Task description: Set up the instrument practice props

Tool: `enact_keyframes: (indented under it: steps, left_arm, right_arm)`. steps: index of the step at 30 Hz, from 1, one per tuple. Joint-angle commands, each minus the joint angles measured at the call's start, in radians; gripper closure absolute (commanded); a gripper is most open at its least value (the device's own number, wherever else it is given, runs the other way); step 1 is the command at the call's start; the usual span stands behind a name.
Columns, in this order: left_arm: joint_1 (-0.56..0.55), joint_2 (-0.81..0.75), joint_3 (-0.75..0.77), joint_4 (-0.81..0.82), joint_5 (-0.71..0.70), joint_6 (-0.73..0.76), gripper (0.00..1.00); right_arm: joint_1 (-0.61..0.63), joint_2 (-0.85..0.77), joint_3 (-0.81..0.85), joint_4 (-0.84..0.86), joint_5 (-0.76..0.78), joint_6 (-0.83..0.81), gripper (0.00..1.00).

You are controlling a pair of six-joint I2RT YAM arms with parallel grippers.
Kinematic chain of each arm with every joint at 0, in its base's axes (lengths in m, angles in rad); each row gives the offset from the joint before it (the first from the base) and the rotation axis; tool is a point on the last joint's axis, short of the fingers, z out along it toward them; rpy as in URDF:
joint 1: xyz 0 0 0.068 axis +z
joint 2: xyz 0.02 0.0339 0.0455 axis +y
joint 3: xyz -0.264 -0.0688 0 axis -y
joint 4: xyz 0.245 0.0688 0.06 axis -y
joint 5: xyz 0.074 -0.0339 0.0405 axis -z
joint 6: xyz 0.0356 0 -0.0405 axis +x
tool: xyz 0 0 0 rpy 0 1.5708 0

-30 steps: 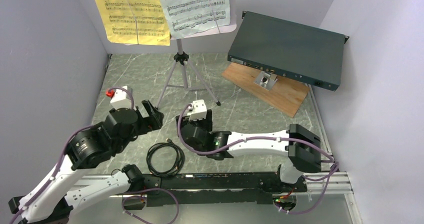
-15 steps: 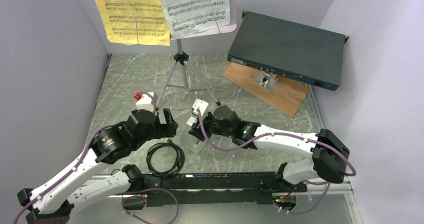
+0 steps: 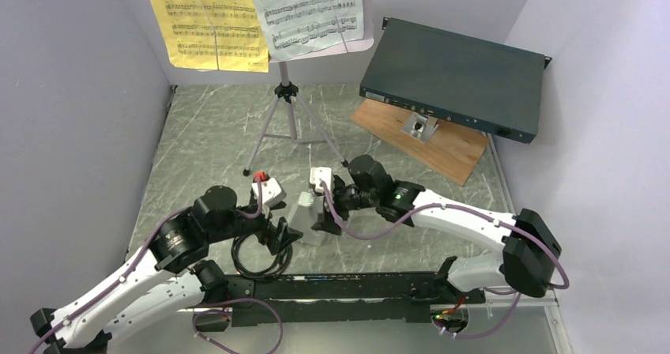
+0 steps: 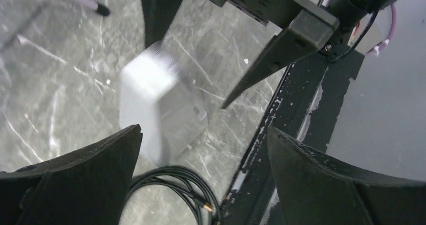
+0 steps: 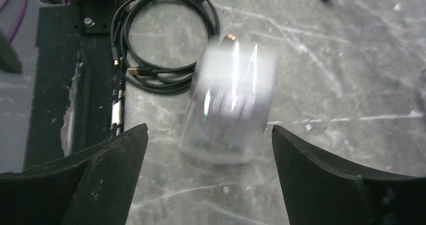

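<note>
The small white metronome (image 3: 303, 218) sits on the grey marbled desk (image 3: 205, 133) near its front edge, directly between the two arms and just beside the coiled black cable (image 3: 257, 253). The left gripper (image 3: 280, 231) is released, its fingers spread wide on the metronome's left side and clear of it in the left wrist view. The right gripper (image 3: 322, 212) is also released: in the right wrist view its two dark fingers stand well apart with the metronome lying between and beyond them, neither finger touching it. Both wrist views smear the metronome with motion blur, so whether it stands square on its base or leans cannot be told for sure. At the back of the desk the pale grey music stand (image 3: 285, 92) is upright on its silver tripod, with the yellow sheet-music page (image 3: 207, 22) on the left and the white sheet-music page (image 3: 308, 6) on the right side by side on its tray. To the right, well apart from the metronome, the dark-green metal box (image 3: 458, 73) rests tilted over a wooden board (image 3: 430, 144).
</note>
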Motion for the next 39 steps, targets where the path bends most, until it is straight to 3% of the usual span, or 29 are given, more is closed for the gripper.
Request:
enact_keyframes:
  steps: [1, 6, 10, 13, 18, 26, 31, 35, 39]
  left_arm:
    - [0.0, -0.032, -0.083, 0.1, 0.093, 0.254, 0.0]
    - [0.006, 0.019, -0.129, 0.147, 0.03, 0.379, 0.01]
    - [0.023, 0.032, -0.14, 0.171, 0.001, 0.56, 0.0]
    - [0.09, 0.033, -0.168, 0.222, 0.117, 0.614, 0.0]
    - [0.266, 0.141, -0.16, 0.254, 0.418, 0.629, 0.01]
    - [0.308, 0.24, -0.174, 0.364, 0.587, 0.592, 0.01]
    - [0.309, 0.243, -0.224, 0.452, 0.583, 0.551, 0.01]
    - [0.309, 0.249, -0.22, 0.444, 0.54, 0.571, 0.01]
    - [0.307, 0.259, -0.226, 0.451, 0.506, 0.569, 0.11]
  right_arm:
    - [0.0, -0.113, -0.113, 0.025, 0.001, 0.065, 0.01]
    - [0.0, -0.195, -0.219, 0.194, 0.066, 0.185, 0.0]
    - [0.002, -0.195, -0.252, 0.29, 0.073, 0.212, 0.0]
    - [0.002, -0.163, -0.226, 0.308, 0.044, 0.206, 0.0]
    - [0.0, -0.118, -0.211, 0.381, -0.019, 0.209, 0.02]
    - [0.0, -0.057, -0.145, 0.378, -0.054, 0.211, 0.1]
    - [-0.001, -0.024, -0.141, 0.406, -0.003, 0.221, 0.12]
    - [-0.015, -0.018, -0.151, 0.438, 0.041, 0.235, 0.08]
    - [-0.046, -0.027, -0.152, 0.439, -0.012, 0.232, 0.06]
